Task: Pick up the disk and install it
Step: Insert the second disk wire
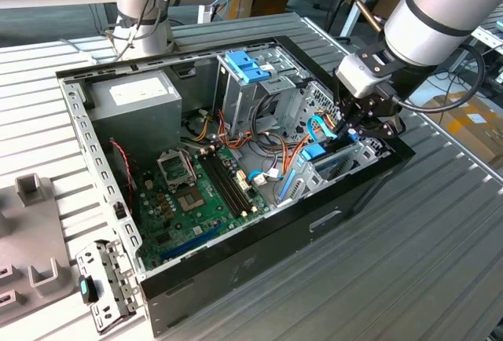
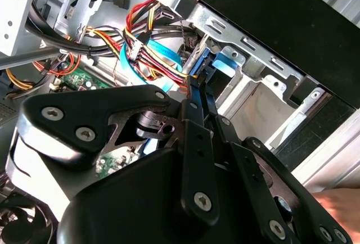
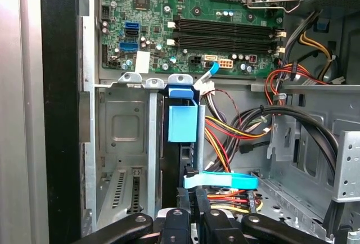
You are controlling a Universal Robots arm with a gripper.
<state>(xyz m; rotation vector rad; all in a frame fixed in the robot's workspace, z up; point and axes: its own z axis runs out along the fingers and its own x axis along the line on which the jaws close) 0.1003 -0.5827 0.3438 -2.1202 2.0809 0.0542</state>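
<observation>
The disk (image 3: 171,168) stands on edge in the metal drive cage (image 3: 121,120) at the case's front corner, dark body below its blue end tab (image 3: 183,123). In the exterior view the blue tab of the disk (image 1: 314,152) shows in the cage at the case's right end. My gripper (image 1: 355,126) hangs just over that corner, reaching down into the case. Its fingers (image 2: 194,106) lie close together, shut, with the tips at the disk's blue rail (image 2: 198,64). Whether they pinch the rail I cannot tell.
A flat blue cable (image 3: 222,181) and bundles of red, yellow and black wires (image 3: 236,129) lie right beside the cage. The motherboard (image 1: 196,192) fills the case floor, with a tall grey bay topped by a blue clip (image 1: 247,66) behind. A second arm's base (image 1: 145,11) stands beyond the case.
</observation>
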